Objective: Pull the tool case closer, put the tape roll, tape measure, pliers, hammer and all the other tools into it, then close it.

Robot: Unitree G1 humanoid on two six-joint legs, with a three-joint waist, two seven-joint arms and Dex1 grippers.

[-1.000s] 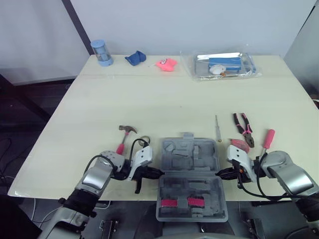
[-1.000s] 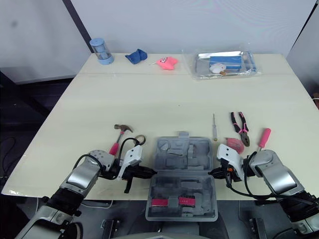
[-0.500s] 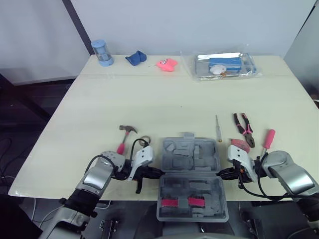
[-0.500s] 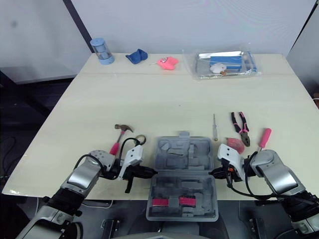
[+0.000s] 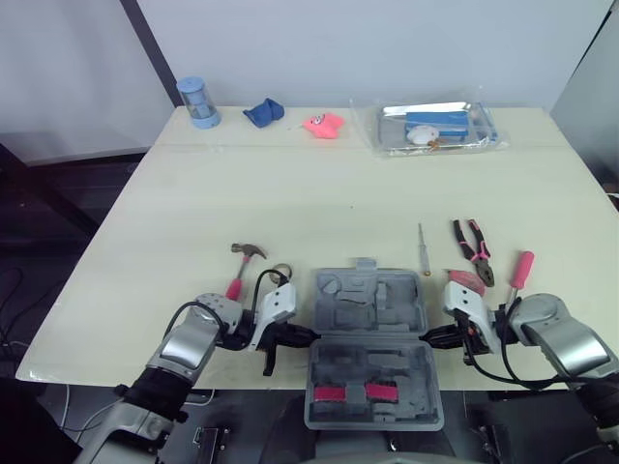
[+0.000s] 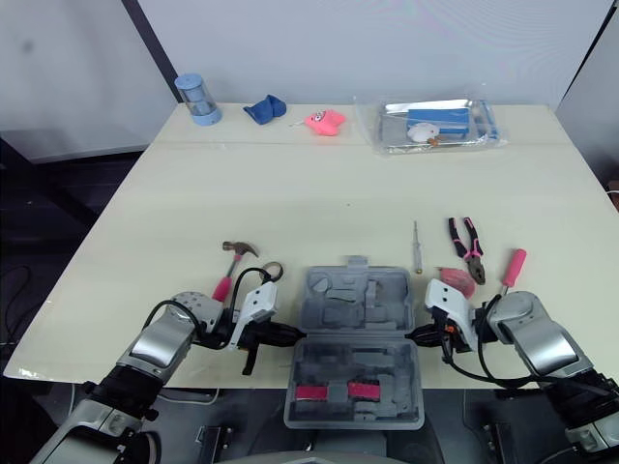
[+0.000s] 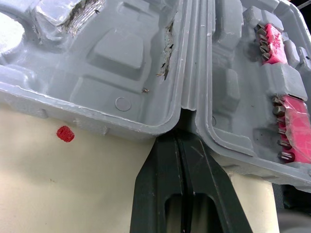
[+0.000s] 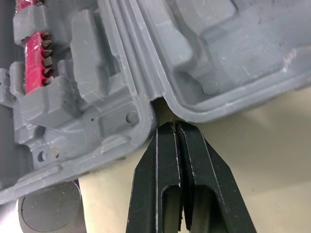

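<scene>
The case (image 5: 368, 309) lies open at the near edge of the table (image 5: 319, 193), its near half hanging over the edge, so I judge the pulling nearly done. No loose tool is in it. The hammer (image 5: 240, 266) and tape roll (image 5: 280, 272) lie on its left, and the tape measure (image 5: 462, 278), pliers (image 5: 473, 248) and screwdriver (image 5: 519, 271) on its right. Packing and closing remain. The left claw (image 5: 306, 335) and the right claw (image 5: 429, 336) each have their fingers pressed together, pinching nothing, with the tips at the hinge notch on either side of the case.
</scene>
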